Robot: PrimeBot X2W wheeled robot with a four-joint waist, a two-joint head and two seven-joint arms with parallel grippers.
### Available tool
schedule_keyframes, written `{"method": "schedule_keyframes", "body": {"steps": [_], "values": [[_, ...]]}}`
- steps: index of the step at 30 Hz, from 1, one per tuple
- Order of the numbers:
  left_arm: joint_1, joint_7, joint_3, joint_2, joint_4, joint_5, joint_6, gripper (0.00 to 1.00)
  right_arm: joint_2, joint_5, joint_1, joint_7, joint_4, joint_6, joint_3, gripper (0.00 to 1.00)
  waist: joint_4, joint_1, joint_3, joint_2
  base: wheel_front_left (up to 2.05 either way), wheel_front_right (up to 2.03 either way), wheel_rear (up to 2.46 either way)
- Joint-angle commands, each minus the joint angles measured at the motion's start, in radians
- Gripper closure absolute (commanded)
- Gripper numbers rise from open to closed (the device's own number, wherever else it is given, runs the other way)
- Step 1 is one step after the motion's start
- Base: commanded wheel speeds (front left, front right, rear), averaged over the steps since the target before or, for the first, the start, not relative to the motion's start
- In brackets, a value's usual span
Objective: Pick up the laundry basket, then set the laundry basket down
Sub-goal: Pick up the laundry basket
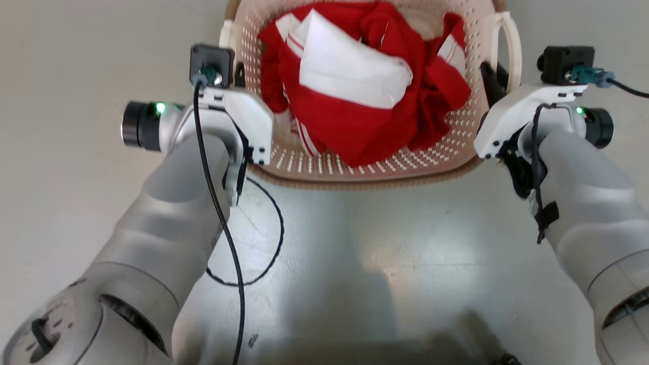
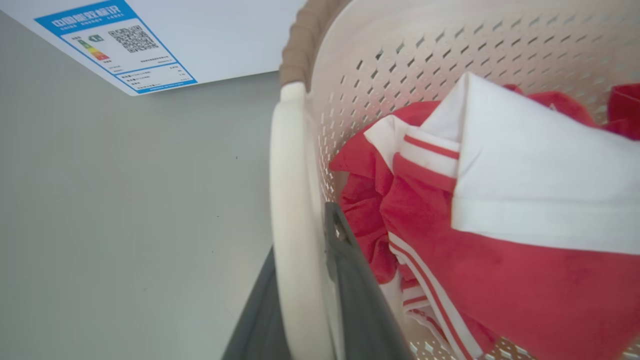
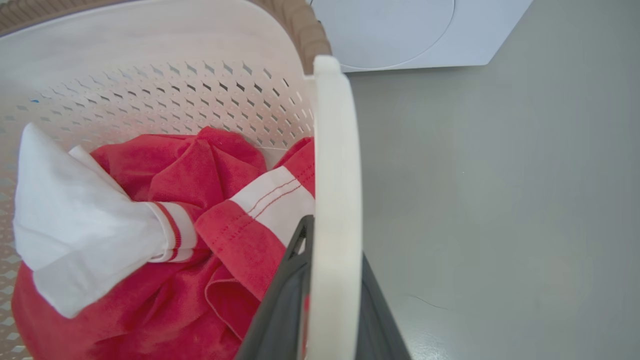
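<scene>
Sitting straight ahead of the robot between its two arms, the laundry basket (image 1: 431,157) is a cream-white plastic tub with rounded corners. Its walls are pierced by rows of small slots, and a brown woven-look rim (image 1: 365,183) runs round the top. A white loop handle stands on each short side. Inside lies a crumpled heap of red and white clothing (image 1: 365,96), with a white panel on top and red stripes on white trim.

The left gripper (image 2: 305,270) is closed on the left handle (image 2: 290,200), one dark finger inside the loop against the basket wall and the other outside it. The right gripper (image 3: 332,280) is clamped the same way on the right handle (image 3: 335,175), which is pinched between its two fingers.

In the head view the far end of the basket is cut off by the top edge, and both grippers are largely hidden behind their pale wrist housings and cameras. The clothing covers most of the basket's bottom. In both wrist views the outer finger is mostly hidden behind the handle. Whether the basket rests on the grey floor (image 1: 355,263) or hangs just above it cannot be told.

Beyond the basket stands a white washing machine (image 3: 400,35), seen only in part, with a blue energy label (image 2: 115,45) whose fine print is too small to read.
</scene>
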Motion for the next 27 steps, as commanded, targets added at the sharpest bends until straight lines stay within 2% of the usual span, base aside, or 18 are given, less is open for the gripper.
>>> {"method": "schedule_keyframes", "body": {"steps": [1, 13, 27], "values": [[0.022, -0.002, -0.002, 0.009, -0.018, -0.001, -0.01, 1.0, 0.028, 0.002, 0.055, -0.003, -0.011, 0.007, 0.018, 1.0, 0.001, -0.0001, -0.034, 0.0, 0.0, 0.0, 0.0], [0.15, 0.041, -0.066, 0.009, 0.019, -0.069, -0.042, 1.0, 0.06, -0.021, 0.165, 0.089, 0.015, 0.007, 0.063, 1.0, -0.013, -0.0001, -0.275, 0.0, 0.0, 0.0, 0.0], [0.346, 0.045, -0.103, 0.009, 0.045, -0.135, -0.092, 1.0, 0.079, -0.141, 0.35, 0.156, 0.016, 0.007, 0.069, 1.0, -0.027, -0.0001, -0.597, 0.0, 0.0, 0.0, 0.0]]}}
